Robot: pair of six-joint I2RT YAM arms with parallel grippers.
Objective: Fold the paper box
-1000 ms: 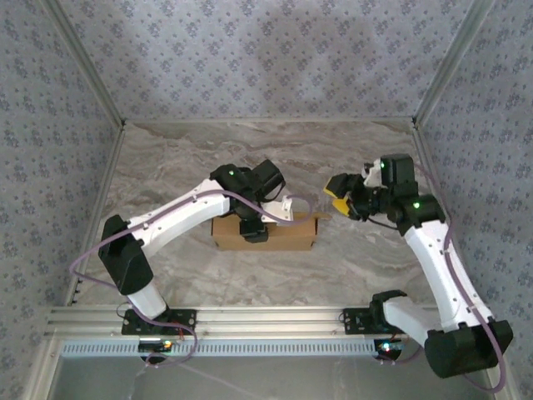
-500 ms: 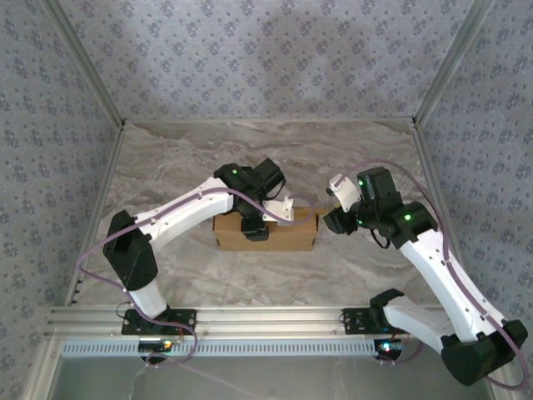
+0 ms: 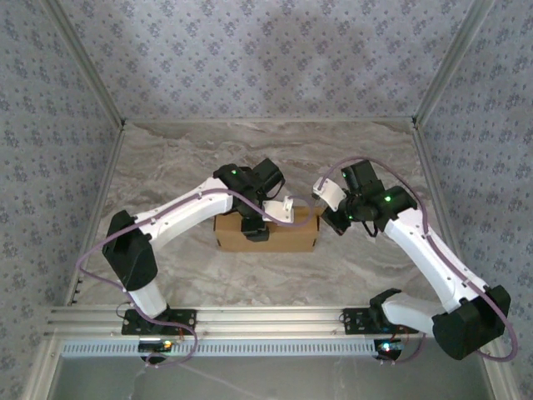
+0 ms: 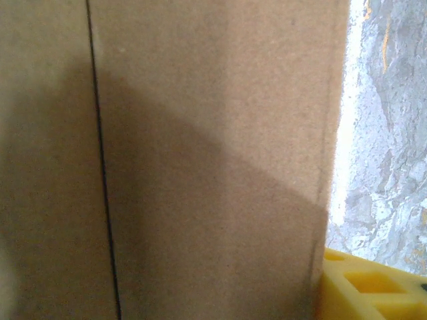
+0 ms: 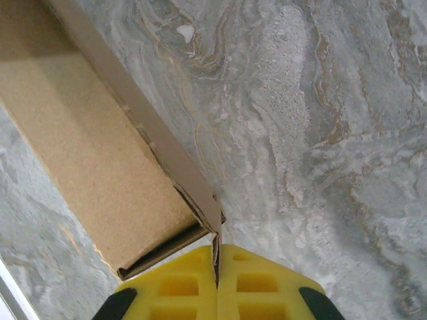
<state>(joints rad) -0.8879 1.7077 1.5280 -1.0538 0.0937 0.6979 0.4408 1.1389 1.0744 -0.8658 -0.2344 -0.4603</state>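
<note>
from above, the paper box [image 3: 283,237] lies mid-worktop [image 3: 183,158], my left claw [image 3: 254,229] over its top; i cannot tell its grip. left wrist: cardboard close up, yellow finger [image 4: 360,287] beside it. right wrist: my right claw [image 5: 217,263] clenched on the box's corner flap.

This looks like a robot lab booth, I think, with a left arm [image 3: 179,212] and a right arm [image 3: 429,250] bolted by a metal rail [image 3: 266,318], a marble-look worktop [image 3: 183,154] and patterned walls [image 3: 266,58].
</note>
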